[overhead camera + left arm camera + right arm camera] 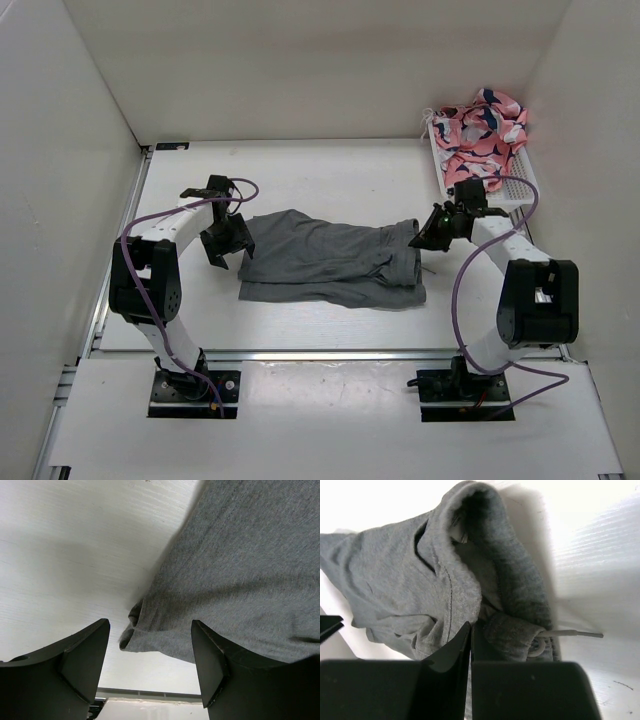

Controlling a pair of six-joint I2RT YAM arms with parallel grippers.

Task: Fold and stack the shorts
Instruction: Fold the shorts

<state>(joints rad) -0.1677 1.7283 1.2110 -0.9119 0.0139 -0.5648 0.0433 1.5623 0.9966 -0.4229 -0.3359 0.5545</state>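
Soft grey knit shorts (pixel 330 262), rumpled.
Left gripper (pixel 150 626) wide, empty, over hem; right gripper (pixel 470 626) closed beside bunched waistband.

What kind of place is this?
Probably a robot test cell: plain white walls box in a table, left arm and right arm bolted at its edge, grey shorts between them.

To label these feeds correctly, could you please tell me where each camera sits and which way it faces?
Top external: above and behind the bases, facing down on the table; both arms, left gripper and right gripper show whole.
Left wrist: on the left wrist, facing down at the shorts' edge; its open fingers show.
Right wrist: on the right wrist, facing the bunched waistband and drawstring; its shut fingers show.
Shared: all three see the shorts.
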